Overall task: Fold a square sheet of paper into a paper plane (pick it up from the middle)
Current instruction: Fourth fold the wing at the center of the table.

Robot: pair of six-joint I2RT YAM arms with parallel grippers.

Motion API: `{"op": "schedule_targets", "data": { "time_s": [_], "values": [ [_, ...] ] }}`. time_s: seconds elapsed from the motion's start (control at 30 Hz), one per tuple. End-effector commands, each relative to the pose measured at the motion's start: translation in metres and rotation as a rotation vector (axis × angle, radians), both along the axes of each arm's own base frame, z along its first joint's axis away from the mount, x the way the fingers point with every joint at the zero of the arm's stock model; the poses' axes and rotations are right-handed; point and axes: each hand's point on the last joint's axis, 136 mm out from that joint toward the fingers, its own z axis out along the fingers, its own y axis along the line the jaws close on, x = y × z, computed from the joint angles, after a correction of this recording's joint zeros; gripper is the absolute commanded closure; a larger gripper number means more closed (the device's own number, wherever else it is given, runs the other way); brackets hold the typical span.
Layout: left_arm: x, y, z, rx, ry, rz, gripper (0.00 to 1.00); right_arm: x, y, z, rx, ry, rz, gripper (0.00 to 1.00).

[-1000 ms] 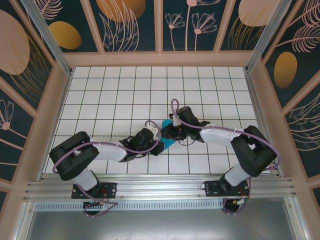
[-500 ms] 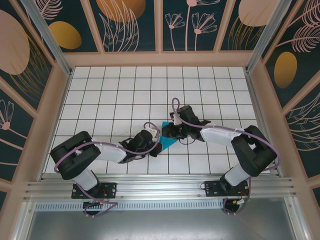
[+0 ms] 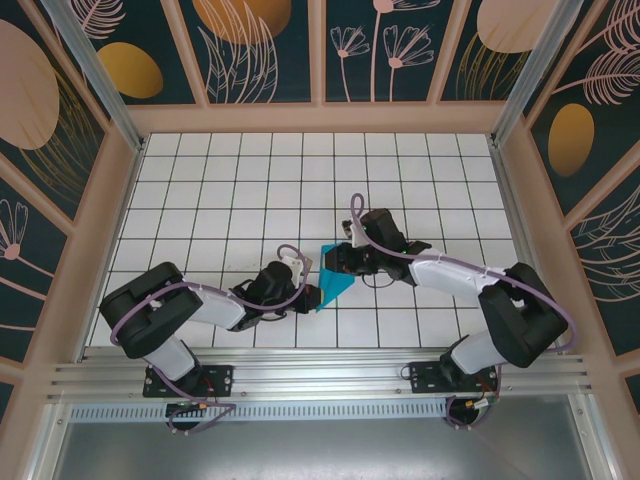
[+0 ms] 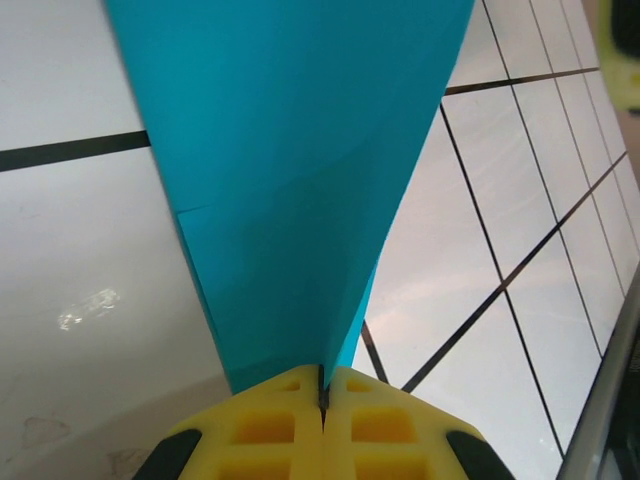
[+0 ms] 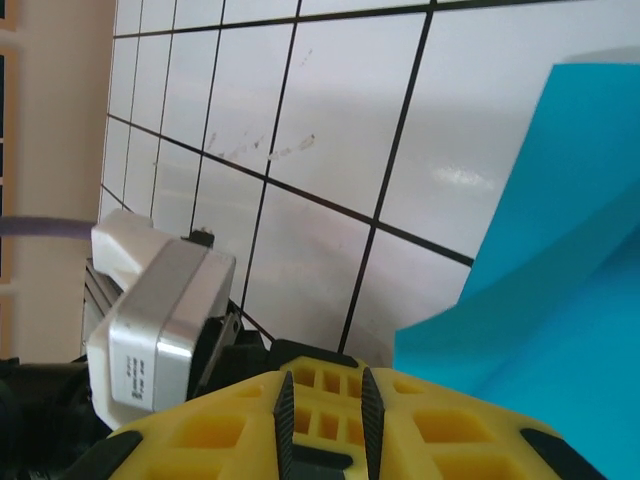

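Fingers (image 4: 265, 425) of left gripper (image 4: 322, 388) tight on teal paper (image 4: 290, 180)'s narrow end.

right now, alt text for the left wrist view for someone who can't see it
Folded teal-blue paper, pinched at its narrow end between shut yellow fingers at the bottom edge, widens upward out of frame. Behind it is a white tiled table with black grid lines.
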Motion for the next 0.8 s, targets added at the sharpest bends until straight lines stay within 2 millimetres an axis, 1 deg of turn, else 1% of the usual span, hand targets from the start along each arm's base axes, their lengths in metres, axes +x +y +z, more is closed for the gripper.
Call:
{"op": "schedule_targets", "data": {
  "time_s": [0.0, 0.13, 0.23, 0.47, 0.77],
  "values": [
    [-0.001, -0.003, 0.004, -0.04, 0.016, -0.013, 0.96, -0.011, 0.001, 0.006, 0.037, -0.005, 0.051, 0.73],
    [-0.001, -0.002, 0.001, -0.039, 0.025, -0.01, 0.96, -0.013, -0.002, -0.002, 0.022, 0.008, 0.049, 0.75],
    [-0.001, -0.002, -0.002, -0.036, 0.036, -0.007, 0.96, -0.013, 0.002, -0.005, 0.029, 0.019, 0.061, 0.77],
    [-0.001, 0.004, -0.009, -0.03, 0.06, 0.033, 0.96, -0.004, 0.005, -0.021, -0.006, 0.042, 0.044, 0.82],
    [-0.004, 0.004, -0.015, -0.035, 0.098, 0.03, 0.96, 0.009, 0.011, -0.028, -0.013, 0.042, 0.028, 0.82]
  ]
}}
